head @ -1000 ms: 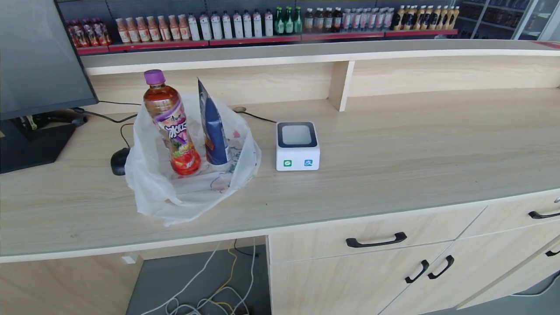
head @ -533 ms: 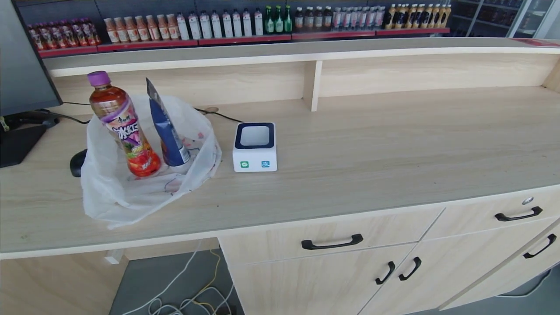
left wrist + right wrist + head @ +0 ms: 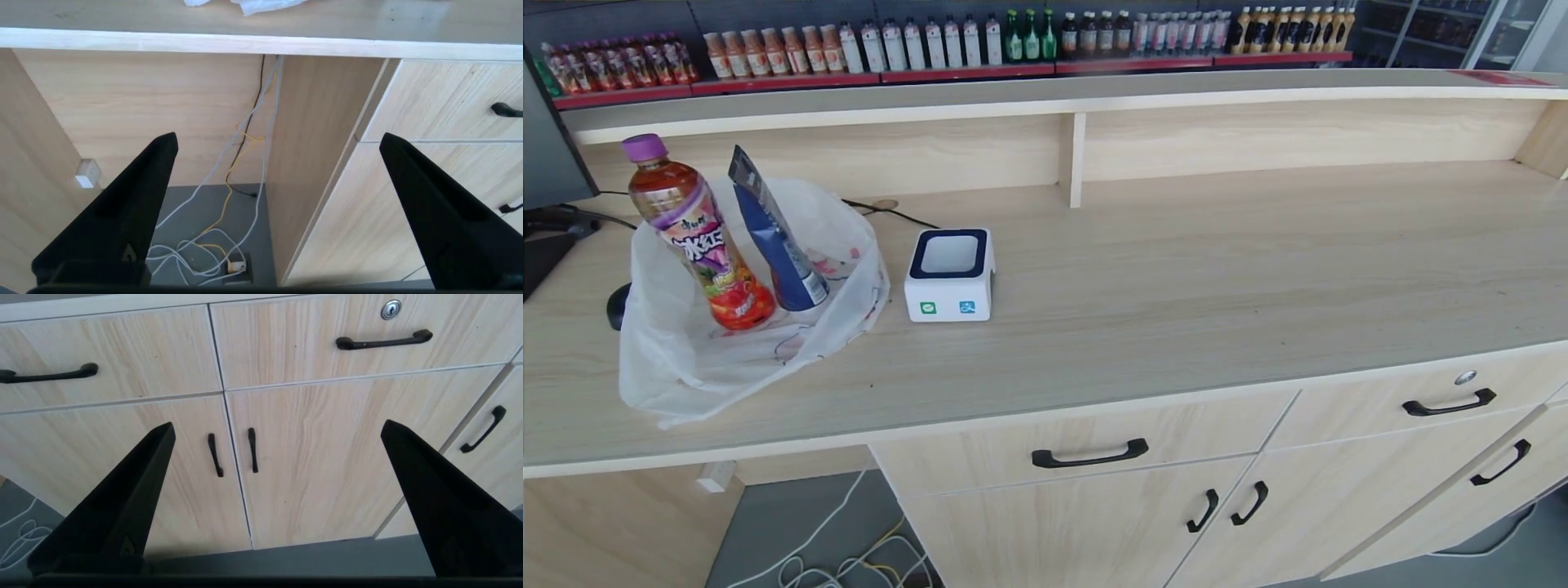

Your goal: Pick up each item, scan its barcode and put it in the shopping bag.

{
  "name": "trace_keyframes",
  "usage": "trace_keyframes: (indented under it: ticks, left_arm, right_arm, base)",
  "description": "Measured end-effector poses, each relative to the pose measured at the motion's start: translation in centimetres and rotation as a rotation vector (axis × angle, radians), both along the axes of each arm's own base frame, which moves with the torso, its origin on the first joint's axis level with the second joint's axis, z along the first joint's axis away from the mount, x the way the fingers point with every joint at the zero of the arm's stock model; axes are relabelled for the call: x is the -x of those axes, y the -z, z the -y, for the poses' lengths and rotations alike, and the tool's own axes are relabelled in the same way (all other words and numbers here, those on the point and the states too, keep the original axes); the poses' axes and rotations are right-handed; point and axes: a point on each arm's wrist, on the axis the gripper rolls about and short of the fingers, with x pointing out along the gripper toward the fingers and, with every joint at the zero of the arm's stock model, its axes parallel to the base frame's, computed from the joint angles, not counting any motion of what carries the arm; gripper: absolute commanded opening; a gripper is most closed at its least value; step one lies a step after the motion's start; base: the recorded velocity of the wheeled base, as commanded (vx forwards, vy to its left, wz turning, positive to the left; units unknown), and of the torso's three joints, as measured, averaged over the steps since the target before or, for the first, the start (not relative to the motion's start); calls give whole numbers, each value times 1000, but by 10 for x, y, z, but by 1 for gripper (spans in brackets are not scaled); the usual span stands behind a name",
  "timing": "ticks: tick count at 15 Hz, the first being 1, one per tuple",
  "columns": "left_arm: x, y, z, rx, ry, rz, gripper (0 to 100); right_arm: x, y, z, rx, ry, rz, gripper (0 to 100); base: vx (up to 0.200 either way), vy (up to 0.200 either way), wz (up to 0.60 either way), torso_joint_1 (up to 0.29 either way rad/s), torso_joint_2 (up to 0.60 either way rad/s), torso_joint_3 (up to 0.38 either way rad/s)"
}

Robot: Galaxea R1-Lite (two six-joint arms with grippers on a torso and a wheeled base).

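A white plastic shopping bag [image 3: 670,359] lies open on the wooden counter [image 3: 1176,278] at the left. Inside it stand a tea bottle [image 3: 698,237] with a purple cap and a blue pouch [image 3: 772,233]. Just right of the bag sits a white barcode scanner [image 3: 950,275] with a dark-framed window on top. My left gripper [image 3: 274,204] hangs open higher than the counter edge, facing the gap with the cables. My right gripper [image 3: 274,498] is open too, in front of the cabinet doors, with nothing between its fingers.
A dark mouse [image 3: 617,306] and a monitor base [image 3: 543,245] sit left of the bag. A raised shelf [image 3: 1054,106] runs along the counter's back. Drawers and doors with black handles [image 3: 1089,454] lie below. Cables [image 3: 237,204] hang under the counter. Bottles line the far store shelves [image 3: 947,45].
The whole head view has shifted: the bag, its items and the scanner sit further left in the picture, so the camera moved sideways to the right. Nothing on the counter moved.
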Motion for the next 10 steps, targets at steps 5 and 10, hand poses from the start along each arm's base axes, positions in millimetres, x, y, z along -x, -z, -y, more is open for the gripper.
trace_keyframes:
  ticks: [5, 10]
  left_arm:
    - [0, 0, 0, 0, 0, 0, 100]
    - [0, 0, 0, 1, 0, 0, 100]
  right_arm:
    - [0, 0, 0, 0, -1, 0, 100]
    - [0, 0, 0, 0, 0, 0, 100]
  base:
    - [0, 0, 0, 0, 0, 0]
    - [0, 40, 0, 0, 0, 0]
